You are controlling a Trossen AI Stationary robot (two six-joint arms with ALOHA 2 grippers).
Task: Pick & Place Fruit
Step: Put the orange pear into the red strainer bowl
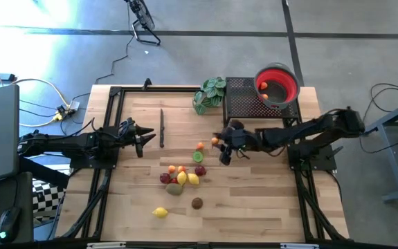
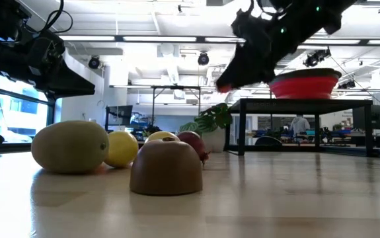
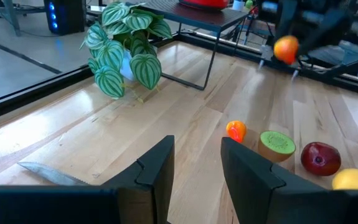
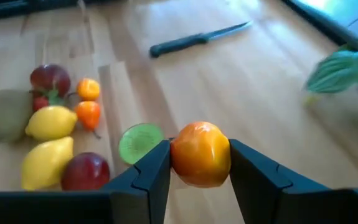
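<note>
No writing, label, brand, number or sign can be read anywhere in these views, near either claw or elsewhere.

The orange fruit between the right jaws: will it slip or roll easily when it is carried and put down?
The orange fruit looks smooth and glossy, so it may slip. The right gripper grips only its two sides, so it could perhaps pivot. It is rounded, so it will probably roll if released on the flat table.
</note>
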